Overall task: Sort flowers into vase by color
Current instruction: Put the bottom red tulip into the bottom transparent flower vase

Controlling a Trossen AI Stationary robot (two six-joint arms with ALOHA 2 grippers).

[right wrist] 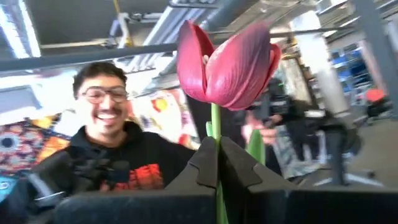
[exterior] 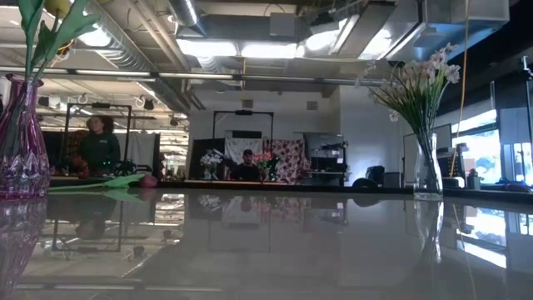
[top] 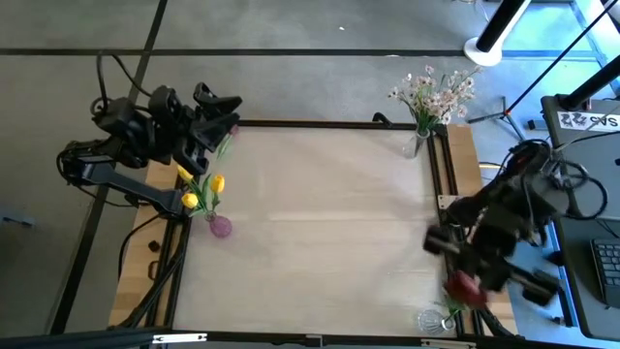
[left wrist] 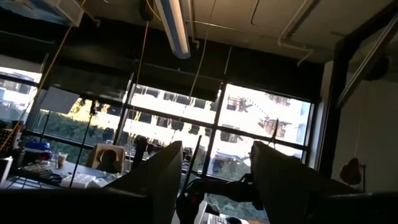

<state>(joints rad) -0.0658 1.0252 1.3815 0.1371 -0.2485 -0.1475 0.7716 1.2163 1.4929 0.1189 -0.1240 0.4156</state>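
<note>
Right tool (right wrist: 217, 163) is clamped tight on the green stem of one dark red tulip (right wrist: 227, 62), the bloom standing upright just above the fingertips in the right wrist view. From overhead I see that arm at the near right corner of the worktop (top: 329, 223), the red bloom (top: 463, 286) held high above a clear glass vase (top: 433, 320) that sits at the worktop's front edge. Left tool (left wrist: 214, 180) is raised off the far left corner with its fingers part open and nothing between them; in its wrist view it points up toward windows and ceiling.

Going by size, the pale worktop itself is mostly bare across the middle. I count three vases. The clear one at the far right corner (top: 417, 143) carries one spray of tiny white-pink blossoms (top: 436, 95); in the low view it stands tall at the right (exterior: 428, 171). The purple vase (top: 220, 227) at the left edge holds three yellow tulips (top: 203, 192), and the low view shows its ribbed glass at the left (exterior: 18, 142). The third is the clear vase under the right arm. One more flower lies flat on the far left of the worktop in the low view, green stem and a reddish head (exterior: 137, 180).

Beyond the worktop I count two people in the low view, too far off to tell more. A person in a dark hooded top with red lettering (right wrist: 118, 168) fills the right wrist view behind the tulip; I cannot read the lettering.
</note>
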